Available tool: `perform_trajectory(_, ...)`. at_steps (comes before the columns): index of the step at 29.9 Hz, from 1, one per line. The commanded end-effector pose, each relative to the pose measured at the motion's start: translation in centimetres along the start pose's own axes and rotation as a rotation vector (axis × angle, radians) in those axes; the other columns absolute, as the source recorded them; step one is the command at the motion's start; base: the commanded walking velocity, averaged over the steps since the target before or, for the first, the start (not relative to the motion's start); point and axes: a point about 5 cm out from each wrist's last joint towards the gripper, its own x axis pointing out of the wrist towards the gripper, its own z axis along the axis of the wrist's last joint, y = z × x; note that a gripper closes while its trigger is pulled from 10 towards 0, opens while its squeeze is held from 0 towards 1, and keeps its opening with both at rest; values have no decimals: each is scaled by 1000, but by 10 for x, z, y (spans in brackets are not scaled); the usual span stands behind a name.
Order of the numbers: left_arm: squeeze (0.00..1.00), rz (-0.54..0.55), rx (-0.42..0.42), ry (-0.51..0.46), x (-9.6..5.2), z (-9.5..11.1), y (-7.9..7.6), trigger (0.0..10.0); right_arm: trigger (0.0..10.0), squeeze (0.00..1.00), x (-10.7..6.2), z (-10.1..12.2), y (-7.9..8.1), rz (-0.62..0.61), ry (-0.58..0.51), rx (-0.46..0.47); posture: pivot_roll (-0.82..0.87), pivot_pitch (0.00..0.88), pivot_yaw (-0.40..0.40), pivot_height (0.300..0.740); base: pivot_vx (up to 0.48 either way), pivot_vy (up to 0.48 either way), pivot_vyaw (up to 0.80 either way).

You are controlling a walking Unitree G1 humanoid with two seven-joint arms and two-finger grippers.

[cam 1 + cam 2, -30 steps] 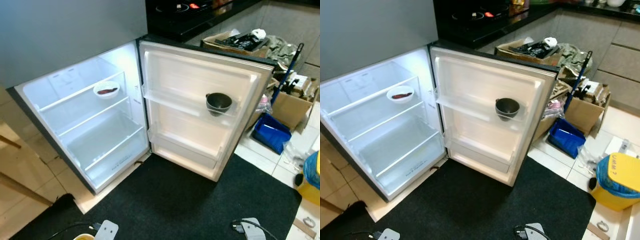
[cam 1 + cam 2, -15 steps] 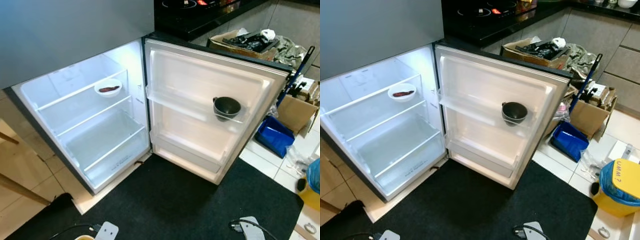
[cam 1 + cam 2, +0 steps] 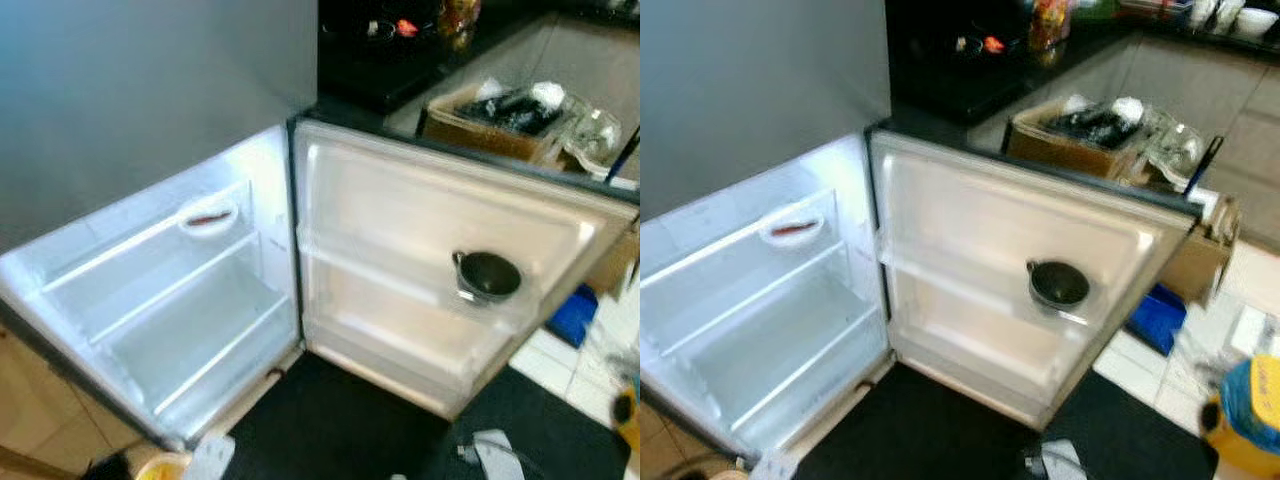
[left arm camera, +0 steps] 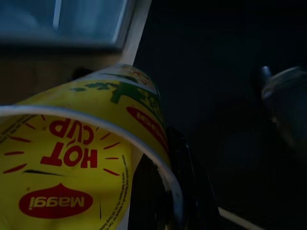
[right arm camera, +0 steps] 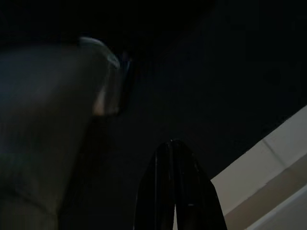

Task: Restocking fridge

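The fridge (image 3: 150, 300) stands open and lit, its door (image 3: 440, 250) swung out to the right. A white bowl (image 3: 208, 216) with something red in it rests on the upper shelf. A dark bowl (image 3: 487, 275) sits in the door's middle rack. My left gripper (image 4: 160, 191) is shut on a yellow Maggi Hot Cup noodle cup (image 4: 72, 158), held low over the black mat; the cup's rim (image 3: 160, 468) peeks in at the bottom of the left eye view. My right gripper (image 5: 173, 148) hangs low over the mat with its fingers pressed together, holding nothing.
A black mat (image 3: 340, 420) lies before the fridge. An open cardboard box of clutter (image 3: 1090, 130) stands behind the door, a blue bin (image 3: 1158, 315) and a yellow-and-blue container (image 3: 1250, 410) on the tiled floor to the right. A dark counter (image 3: 970, 60) runs behind.
The whole picture has shifted and blurred: the camera has moved closer to the fridge, which now looks larger. Both bowls lie where they were.
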Motion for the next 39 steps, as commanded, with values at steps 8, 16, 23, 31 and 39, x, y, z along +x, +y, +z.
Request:
perform_trajectory(8,0,-19,-15,8,0,-3,-5,10000,10000,0,0,6,-3,-10,-17,-4,-66,34,-23,740,0,0,-487)
perform_trajectory(16,0,-35,-16,7,0,-2,-8,10000,10000,0,0,7,-3,-10,-25,8,-68,39,-24,740,0,-233,0)
perform_trajectory(23,0,-38,-20,8,0,-3,-8,10000,10000,0,0,7,-3,-8,-24,9,-68,40,-25,740,0,-452,0)
perform_trajectory(31,0,-38,-22,10,0,-4,-8,10000,10000,0,0,6,-2,-6,-23,9,-70,40,-24,740,0,-443,0)
perform_trajectory(39,0,-22,-16,-8,0,-1,-7,10000,10000,0,0,9,-3,0,-36,10,-70,42,-26,740,0,0,0)
